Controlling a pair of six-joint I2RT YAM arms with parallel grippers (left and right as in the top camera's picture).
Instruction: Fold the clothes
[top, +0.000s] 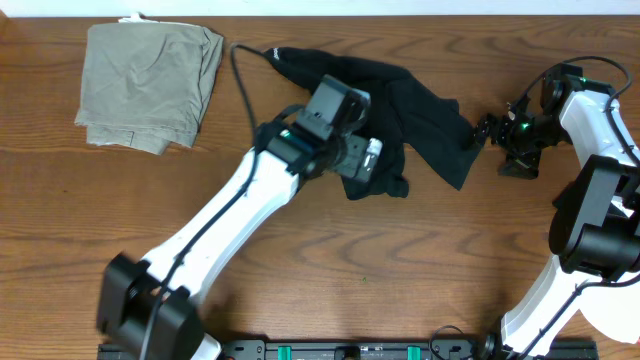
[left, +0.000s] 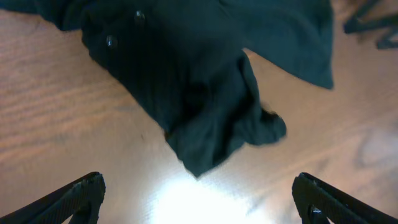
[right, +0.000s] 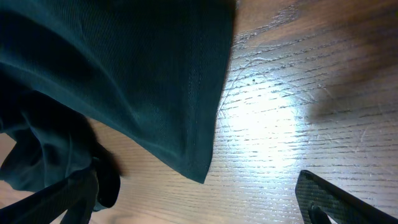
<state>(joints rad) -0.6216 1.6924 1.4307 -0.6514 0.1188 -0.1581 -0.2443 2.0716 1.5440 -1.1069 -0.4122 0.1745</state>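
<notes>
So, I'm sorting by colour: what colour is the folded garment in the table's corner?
Plain olive-khaki; the folded garment shows best in the overhead view.

Overhead view: the left arm (top: 230, 210) covers the centre of the black garment (top: 430, 120); whether the heap is one piece or several cannot be told.

Left wrist view: blurred. The garment runs off the top edge, and two small round spots (left: 111, 42) on it cannot be identified. The left end effector (left: 199, 193) shows only its fingertips (left: 81, 193), cut by the bottom edge.

Right wrist view: the garment is cut off at the top and left edges. The right end effector (right: 199, 199) is cut by the bottom edge, and whether it touches the fabric cannot be told.
</notes>
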